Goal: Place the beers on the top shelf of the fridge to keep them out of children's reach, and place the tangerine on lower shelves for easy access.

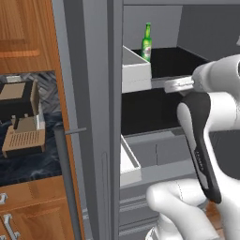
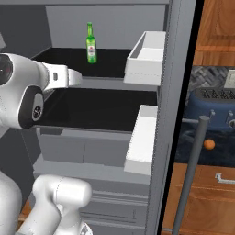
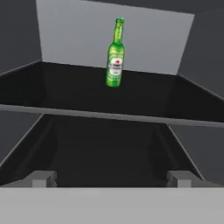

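A green beer bottle (image 3: 115, 54) with a red-white label stands upright near the back of the fridge's top shelf (image 3: 61, 85). It also shows as the green bottle (image 1: 147, 42) (image 2: 91, 43) in both base views. My gripper (image 3: 112, 179) is open and holds nothing. It points into the fridge (image 2: 176, 69), level with the gap below the top shelf and well short of the bottle. The wide lower shelf (image 3: 105, 148) lies bare under it. The tangerine (image 2: 209, 144) rests on the counter to the right of the fridge, in front of the blue toaster (image 2: 215, 105).
White door bins (image 2: 147, 57) (image 1: 135, 70) hang on the open doors at both sides of the opening. A long bar handle (image 2: 192, 174) stands in front of the tangerine. A coffee machine (image 1: 21, 117) sits on the left counter. Grey drawer fronts (image 2: 87, 149) lie below the shelves.
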